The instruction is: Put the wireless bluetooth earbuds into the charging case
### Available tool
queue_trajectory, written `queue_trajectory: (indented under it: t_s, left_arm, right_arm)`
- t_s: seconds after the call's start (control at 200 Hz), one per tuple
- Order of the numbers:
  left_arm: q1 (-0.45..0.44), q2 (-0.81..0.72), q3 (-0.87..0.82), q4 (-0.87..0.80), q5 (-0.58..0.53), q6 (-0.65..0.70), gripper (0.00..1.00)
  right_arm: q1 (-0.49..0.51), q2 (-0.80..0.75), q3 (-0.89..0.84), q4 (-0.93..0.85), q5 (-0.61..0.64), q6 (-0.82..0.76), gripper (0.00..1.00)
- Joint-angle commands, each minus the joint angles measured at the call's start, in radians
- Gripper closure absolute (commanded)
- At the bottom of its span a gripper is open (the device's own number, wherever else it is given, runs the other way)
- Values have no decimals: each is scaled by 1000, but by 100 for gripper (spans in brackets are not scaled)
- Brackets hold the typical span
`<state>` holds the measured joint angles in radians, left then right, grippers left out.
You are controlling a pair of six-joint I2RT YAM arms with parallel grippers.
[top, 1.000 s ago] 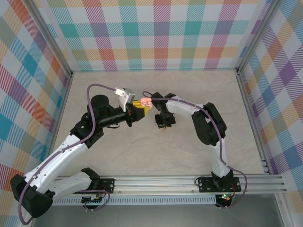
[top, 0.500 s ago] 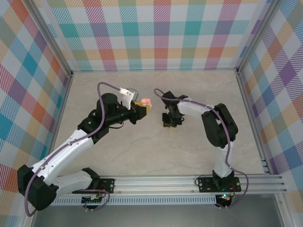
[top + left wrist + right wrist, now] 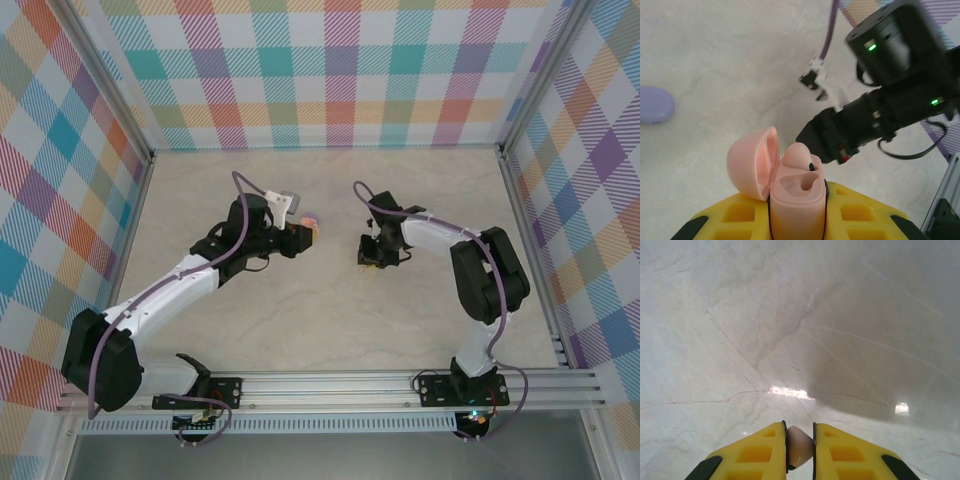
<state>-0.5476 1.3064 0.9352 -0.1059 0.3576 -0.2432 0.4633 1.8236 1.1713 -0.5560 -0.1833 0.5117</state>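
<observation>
My left gripper (image 3: 796, 222) is shut on the body of a pale pink charging case (image 3: 795, 205), held upright with its lid (image 3: 750, 162) swung open to the left. One pink earbud (image 3: 796, 154) sits in the far socket, and the near socket (image 3: 801, 184) is bare. In the top view this gripper (image 3: 303, 236) hovers left of centre. My right gripper (image 3: 800, 446) is shut on a second pale pink earbud (image 3: 800, 442), just above the marble table. From above, the right gripper (image 3: 372, 262) hangs apart from the case, to its right.
A lilac rounded case (image 3: 654, 104) lies shut on the table, far left in the left wrist view. The right arm's black wrist (image 3: 875, 120) crosses just beyond the pink case. Checked walls (image 3: 330, 70) close the table on three sides.
The right gripper has slid to the right, away from the case, with its jaws tightening on the earbud. The left arm has come down, lowering the case toward the table.
</observation>
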Motion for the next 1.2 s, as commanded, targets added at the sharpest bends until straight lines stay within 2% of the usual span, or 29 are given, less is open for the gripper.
queue_trajectory:
  t_s: [0.0,0.39,0.795,0.915,1.195]
  left_arm:
    - [5,24,-31,31,33,2,90]
    - [5,137,-98,230,118,26,89]
    - [-2,121,-152,353,251,182,83]
    - [-6,107,-163,392,282,201,79]
    - [-42,79,-153,423,375,259,80]
  right_arm:
    - [-11,-72,-24,32,-48,-6,84]
    - [-12,-218,-27,31,-147,-29,84]
    - [-9,-390,-8,86,-318,-32,84]
    - [-1,-430,15,79,-330,-44,84]
    - [42,-496,57,56,-311,-93,84]
